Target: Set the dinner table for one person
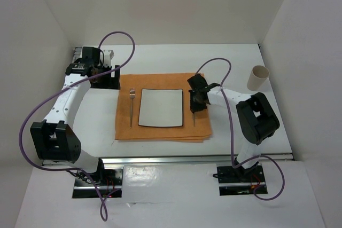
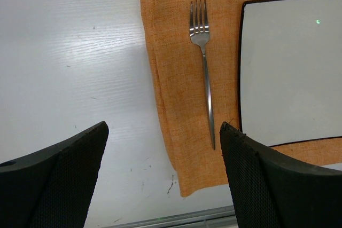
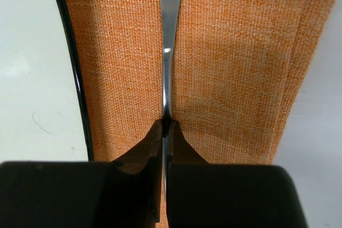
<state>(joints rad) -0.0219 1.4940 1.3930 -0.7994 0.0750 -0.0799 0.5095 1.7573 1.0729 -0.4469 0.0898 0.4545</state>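
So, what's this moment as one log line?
left gripper open | right gripper shut on utensil right of plate | fork left of plate

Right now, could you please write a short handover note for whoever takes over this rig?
Left gripper: open, holding nothing, near the fork.
Right gripper: shut on a thin metal utensil over the placemat, right of the plate.
Done: plate on placemat, fork lying left of it.
Left: set the utensil down and release; the cup at the far right of the table probably comes next.

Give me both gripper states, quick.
Left gripper: open, empty.
Right gripper: shut on a metal utensil.
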